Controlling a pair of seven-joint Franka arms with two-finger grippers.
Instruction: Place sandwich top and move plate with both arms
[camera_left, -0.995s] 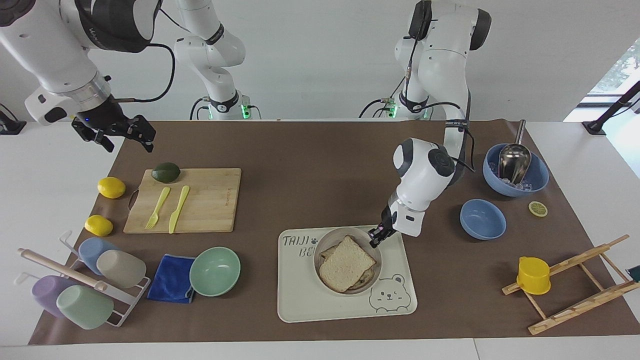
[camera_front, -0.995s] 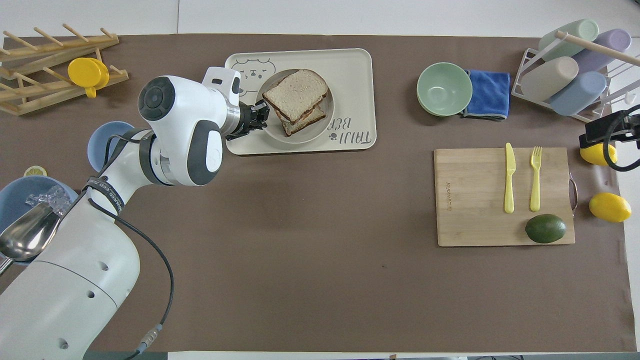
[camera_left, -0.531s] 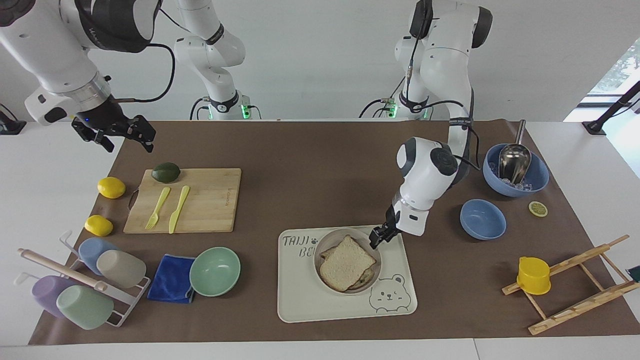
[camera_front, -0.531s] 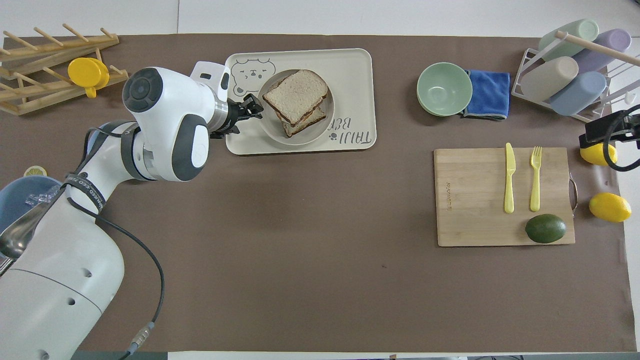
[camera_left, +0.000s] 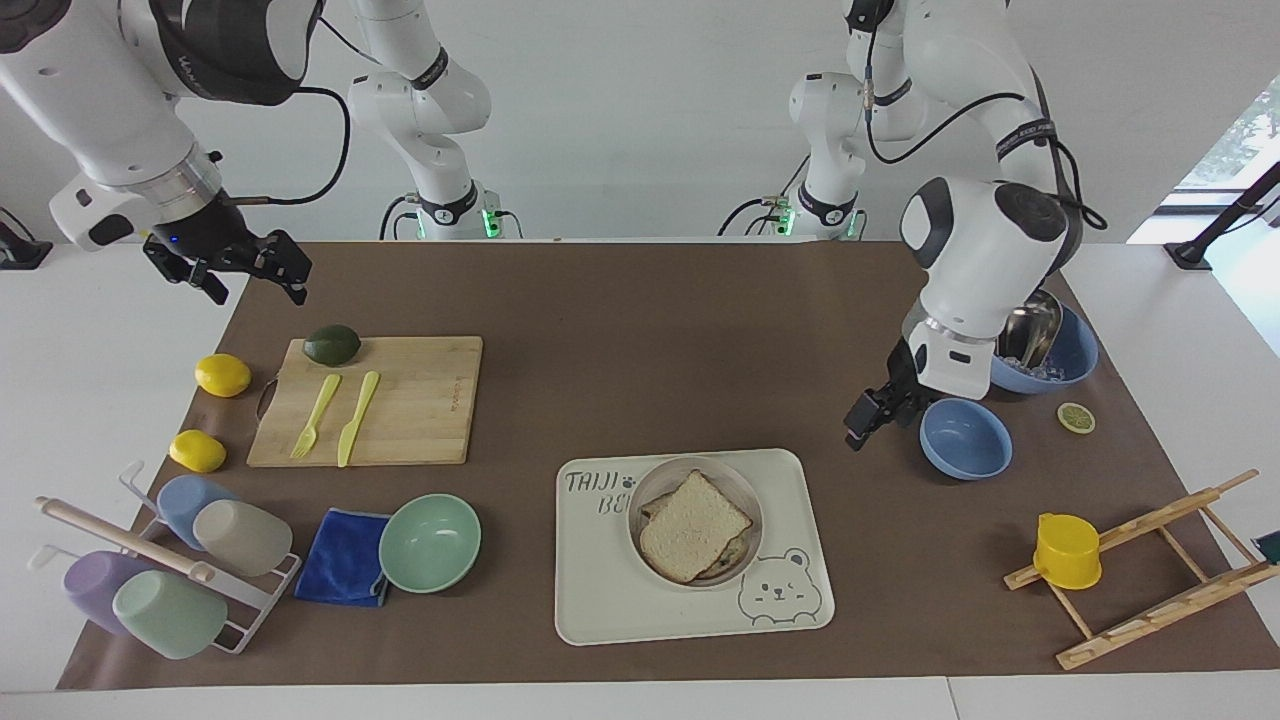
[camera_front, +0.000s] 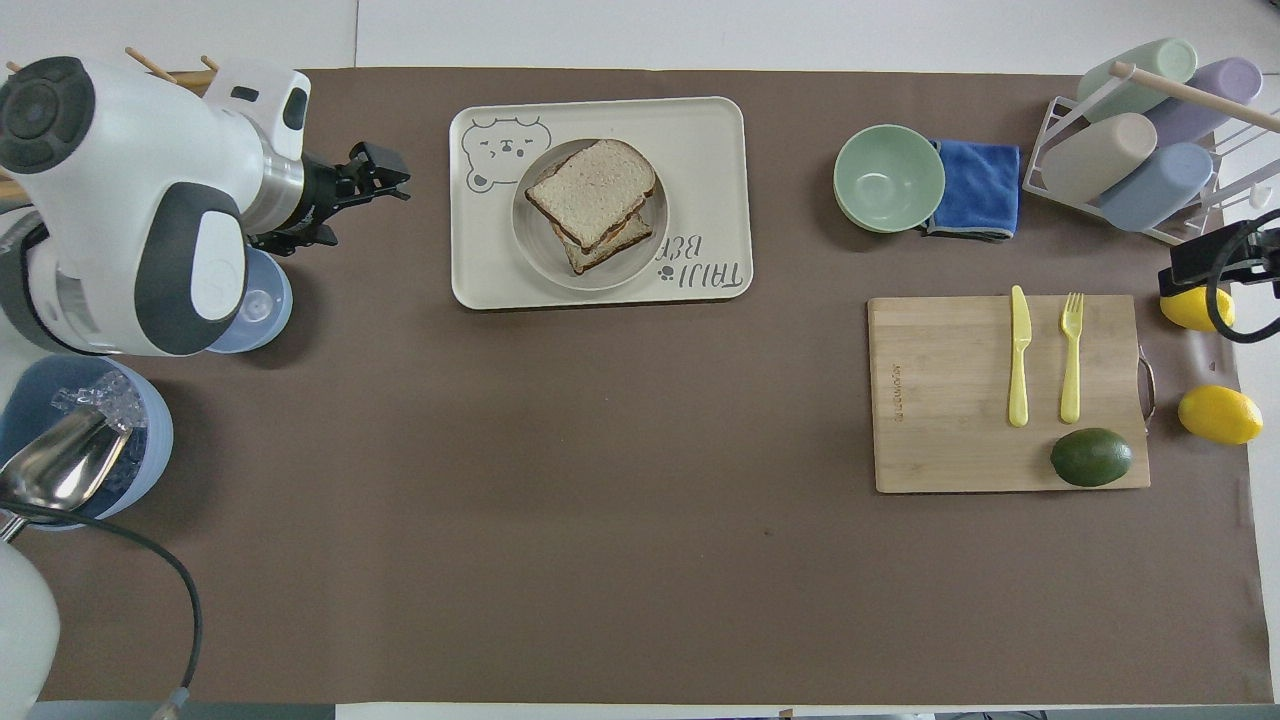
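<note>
The sandwich top (camera_left: 693, 522) is a light brown bread slice lying on another slice on the round off-white plate (camera_left: 640, 497), which stands on the cream bear tray. In the overhead view the slice (camera_front: 592, 188) sits skewed over the lower slice on the plate (camera_front: 532, 240). My left gripper (camera_left: 866, 420) is open, empty and raised over the mat between the tray and a small blue bowl; it also shows in the overhead view (camera_front: 360, 195). My right gripper (camera_left: 255, 280) is open and waits raised over the mat's corner by the cutting board, with part of it showing in the overhead view (camera_front: 1215, 262).
The bear tray (camera_left: 600, 610) holds the plate. A small blue bowl (camera_left: 965, 438) and an ice bowl with scoop (camera_left: 1040, 345) stand near my left gripper. A mint bowl (camera_left: 430, 542), blue cloth, cup rack, cutting board (camera_left: 420, 400) with cutlery and avocado, lemons, and a wooden rack with yellow cup (camera_left: 1067, 550) surround it.
My left gripper pulled away from the plate's rim, rose and moved toward the left arm's end, beside the small blue bowl. The sandwich stayed on the plate. The right arm has not moved.
</note>
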